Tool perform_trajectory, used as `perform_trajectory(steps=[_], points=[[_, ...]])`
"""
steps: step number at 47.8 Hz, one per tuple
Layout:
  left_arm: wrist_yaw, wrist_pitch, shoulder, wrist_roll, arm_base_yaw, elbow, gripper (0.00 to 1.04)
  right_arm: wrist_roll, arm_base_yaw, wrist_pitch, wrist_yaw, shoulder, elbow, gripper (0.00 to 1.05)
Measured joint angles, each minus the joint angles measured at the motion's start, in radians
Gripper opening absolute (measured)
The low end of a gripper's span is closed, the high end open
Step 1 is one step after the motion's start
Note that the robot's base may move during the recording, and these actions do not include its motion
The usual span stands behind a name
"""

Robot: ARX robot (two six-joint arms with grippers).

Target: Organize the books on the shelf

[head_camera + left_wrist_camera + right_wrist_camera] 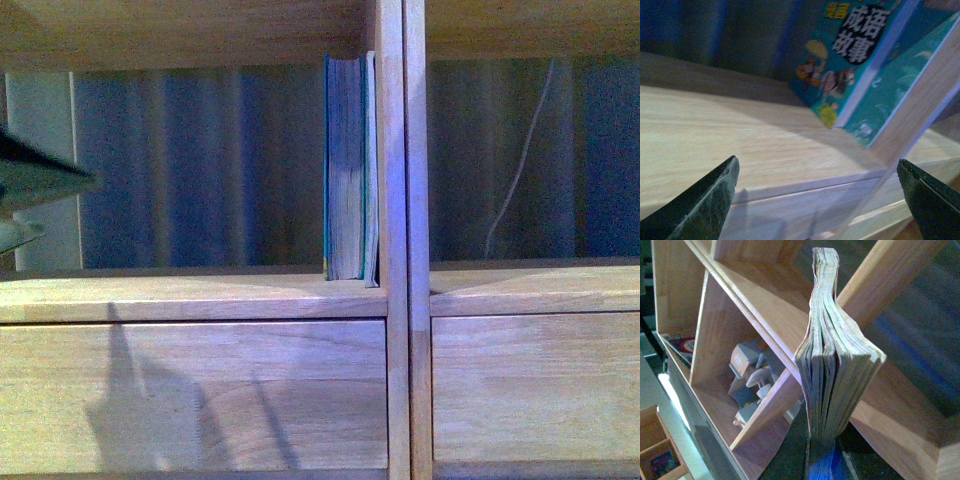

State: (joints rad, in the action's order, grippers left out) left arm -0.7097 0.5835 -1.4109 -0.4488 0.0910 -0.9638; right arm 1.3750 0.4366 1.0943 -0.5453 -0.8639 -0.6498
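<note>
The left end effector (816,161) has its fingers spread apart, empty, before the light-wood bookcase (200,298), where a teal-covered book (345,170) stands upright beside the double centre upright (405,200). The right end effector (820,461) appears clamped on a thick book with yellowed pages (832,370).

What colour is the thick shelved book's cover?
Teal, with cartoon figures; the book shows best in the left wrist view.

the left tool (817,166) has two matte, green-black fingers (705,205), wedge-shaped and tapering to blunt tips. in the front view the left arm (35,175) shows as a dark greenish wedge with a paler underside. the right tool (821,460) is black with a blue sheen along its middle.
</note>
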Motion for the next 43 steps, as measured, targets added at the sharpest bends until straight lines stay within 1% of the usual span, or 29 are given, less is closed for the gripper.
perform_trajectory(steps=[4, 7, 11, 17, 26, 29, 34, 41, 43], points=[[-0.026, -0.026, -0.037, -0.120, -0.037, -0.079, 0.97, -0.056, -0.049, 0.023, 0.027, 0.000, 0.000, 0.07], [-0.039, -0.044, -0.065, -0.219, -0.078, -0.137, 0.97, -0.116, -0.109, 0.052, 0.038, 0.000, 0.000, 0.07], [-0.068, -0.038, -0.077, -0.302, -0.118, -0.163, 0.97, -0.173, -0.178, 0.069, 0.044, 0.000, 0.000, 0.07], [-0.113, 0.022, -0.078, -0.402, -0.185, -0.167, 0.97, -0.267, -0.292, 0.079, 0.059, -0.009, 0.000, 0.07], [-0.125, 0.100, -0.074, -0.468, -0.263, -0.167, 0.97, -0.363, -0.443, 0.077, 0.118, -0.064, 0.000, 0.07], [-0.119, 0.146, -0.074, -0.498, -0.284, -0.167, 0.97, -0.409, -0.504, 0.068, 0.143, -0.101, -0.001, 0.07], [-0.119, 0.214, -0.074, -0.546, -0.298, -0.167, 0.97, -0.444, -0.560, 0.066, 0.163, -0.153, -0.002, 0.07], [-0.167, 0.435, -0.054, -0.615, -0.311, -0.135, 0.97, -0.440, -0.606, 0.078, 0.179, -0.211, -0.016, 0.07], [-0.190, 0.537, -0.048, -0.645, -0.315, -0.120, 0.97, -0.426, -0.620, 0.085, 0.180, -0.215, -0.016, 0.07]])
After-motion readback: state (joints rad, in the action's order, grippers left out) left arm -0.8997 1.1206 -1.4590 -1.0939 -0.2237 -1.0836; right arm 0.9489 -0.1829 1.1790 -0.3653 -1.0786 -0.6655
